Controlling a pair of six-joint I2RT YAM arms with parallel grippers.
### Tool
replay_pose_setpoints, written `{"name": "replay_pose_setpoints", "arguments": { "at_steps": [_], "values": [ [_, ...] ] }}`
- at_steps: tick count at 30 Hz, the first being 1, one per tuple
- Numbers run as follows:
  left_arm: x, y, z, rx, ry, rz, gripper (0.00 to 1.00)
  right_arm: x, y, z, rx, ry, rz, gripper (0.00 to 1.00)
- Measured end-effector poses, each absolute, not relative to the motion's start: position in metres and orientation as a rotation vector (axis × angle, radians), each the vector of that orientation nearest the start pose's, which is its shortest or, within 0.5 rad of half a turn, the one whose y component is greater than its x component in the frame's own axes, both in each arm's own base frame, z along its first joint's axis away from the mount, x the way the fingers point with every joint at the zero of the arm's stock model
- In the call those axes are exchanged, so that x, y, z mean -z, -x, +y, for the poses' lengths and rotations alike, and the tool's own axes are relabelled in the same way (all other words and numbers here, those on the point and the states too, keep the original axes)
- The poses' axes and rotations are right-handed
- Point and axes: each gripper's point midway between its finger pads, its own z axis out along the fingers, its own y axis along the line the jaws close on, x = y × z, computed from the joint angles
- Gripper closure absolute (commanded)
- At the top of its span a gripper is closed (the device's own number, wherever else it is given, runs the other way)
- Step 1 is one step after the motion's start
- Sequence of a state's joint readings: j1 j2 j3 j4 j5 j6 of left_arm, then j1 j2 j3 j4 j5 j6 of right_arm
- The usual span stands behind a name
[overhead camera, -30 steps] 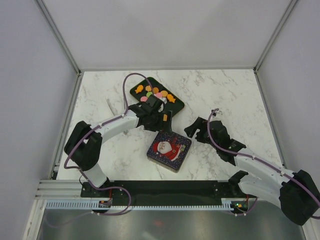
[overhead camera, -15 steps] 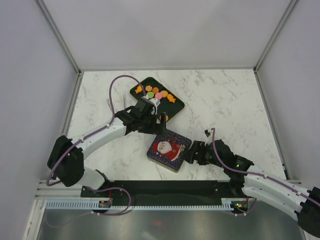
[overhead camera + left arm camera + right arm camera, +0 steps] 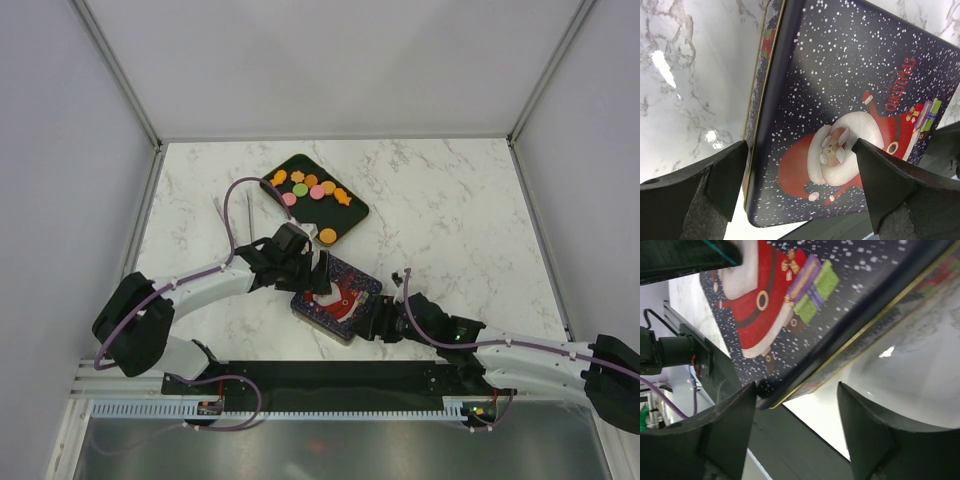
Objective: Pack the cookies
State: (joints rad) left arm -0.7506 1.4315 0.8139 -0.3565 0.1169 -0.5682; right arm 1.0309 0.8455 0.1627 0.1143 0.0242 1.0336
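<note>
While the left gripper [image 3: 799,150] stands spread wide above the Christmas tin [image 3: 850,65], you see the right gripper [image 3: 796,390] spread astride the tin's near corner, pinching nothing. The cookies [image 3: 312,188] lie on the dark tray [image 3: 352,212] beyond the tin.

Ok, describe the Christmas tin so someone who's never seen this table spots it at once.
On the white marble table, look at the middle of the near edge, in front of the black tray of cookies. There sits a rectangular dark-blue tin, lid shut; only it carries a Santa picture with snow dots.
</note>
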Motion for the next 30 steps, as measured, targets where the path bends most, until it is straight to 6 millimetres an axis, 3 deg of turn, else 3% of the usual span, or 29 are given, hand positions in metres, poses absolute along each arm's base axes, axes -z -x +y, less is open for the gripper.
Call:
{"name": "replay_pose_setpoints", "arguments": {
  "at_steps": [2,4,10,19,20,25,30],
  "values": [
    [-0.058,-0.210,-0.257,0.641,-0.284,2.643,0.05,-0.050,-0.112,0.257,-1.127,-0.020,2.371,0.35],
    [-0.058,-0.211,-0.259,0.651,-0.283,2.631,0.05,-0.050,-0.112,0.263,-1.151,-0.028,2.358,0.47],
    [-0.058,-0.216,-0.260,0.650,-0.275,2.605,0.05,-0.053,-0.112,0.267,-1.192,-0.081,2.335,0.48],
    [-0.071,-0.217,-0.264,0.644,-0.272,2.615,0.03,-0.059,-0.134,0.231,-0.954,-0.104,2.332,0.11],
    [-0.075,-0.220,-0.263,0.639,-0.267,2.613,0.02,-0.063,-0.138,0.228,-0.930,-0.107,2.328,0.02],
    [-0.116,-0.248,-0.257,0.628,-0.233,2.532,0.02,-0.090,-0.148,0.218,-0.871,-0.092,2.296,0.02],
    [-0.171,-0.256,-0.246,0.652,-0.226,2.392,0.02,-0.152,-0.159,0.217,-0.872,-0.042,2.199,0.02]
  ]
}}
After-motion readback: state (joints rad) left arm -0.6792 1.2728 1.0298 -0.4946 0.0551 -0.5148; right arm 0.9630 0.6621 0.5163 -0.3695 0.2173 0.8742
